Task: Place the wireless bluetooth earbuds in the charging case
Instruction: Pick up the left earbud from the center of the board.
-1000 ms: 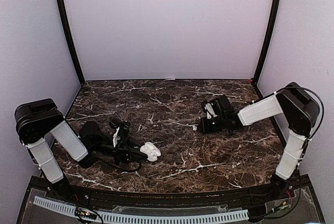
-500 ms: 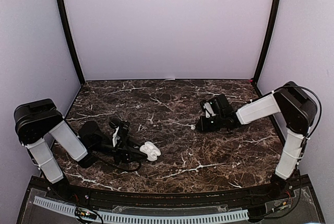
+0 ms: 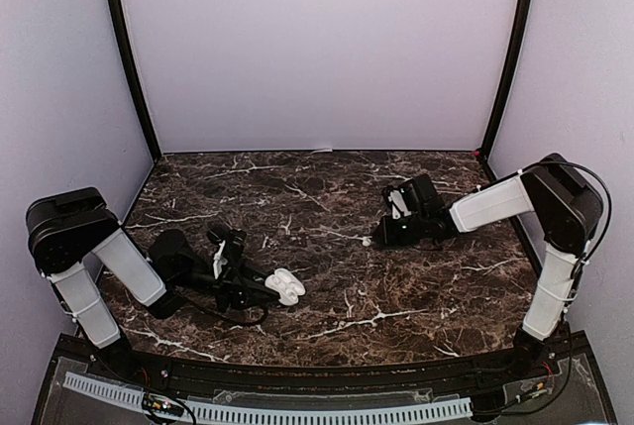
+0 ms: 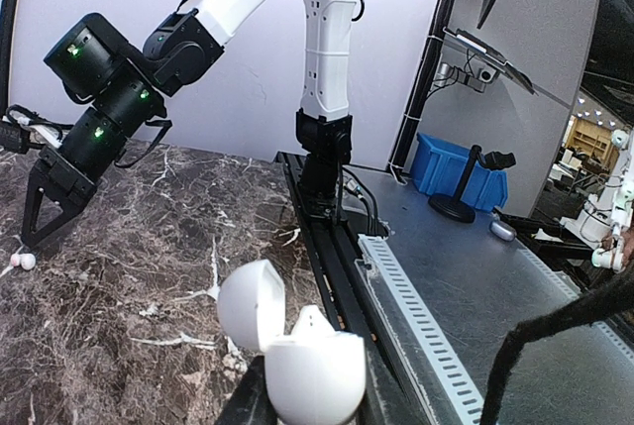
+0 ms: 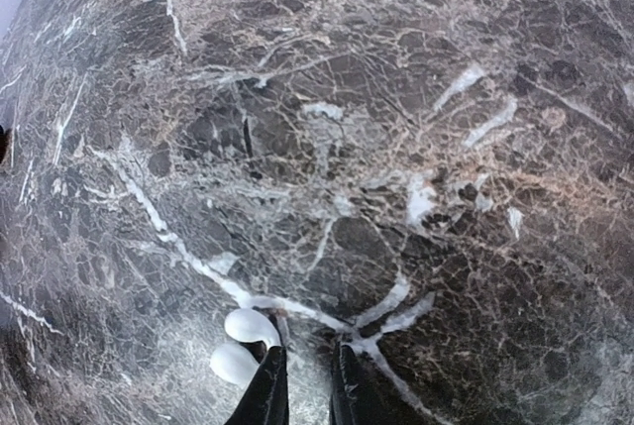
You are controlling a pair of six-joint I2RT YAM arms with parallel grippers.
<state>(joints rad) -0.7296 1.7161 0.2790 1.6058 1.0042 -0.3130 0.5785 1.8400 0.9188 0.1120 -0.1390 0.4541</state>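
Note:
My left gripper (image 3: 272, 286) is shut on the white charging case (image 3: 288, 287) well up over the marble at the near left. In the left wrist view the charging case (image 4: 317, 371) stands open, its lid (image 4: 250, 304) swung back to the left. A white earbud (image 3: 368, 242) lies on the table at mid-right. My right gripper (image 3: 380, 238) is down at the tabletop right beside it. In the right wrist view the earbud (image 5: 243, 341) lies just outside the left finger (image 5: 267, 395). The right gripper (image 5: 305, 385) is narrowly open, with only marble between its jaws.
A black rail and white slotted strip (image 3: 267, 410) run along the near table edge. Lilac walls with black corner posts (image 3: 127, 58) close in the back and sides. From the left wrist the right arm (image 4: 119, 88) shows across the table.
My right gripper has crept slightly left toward the earbud and its jaws have parted a little. The left arm and the case have not moved.

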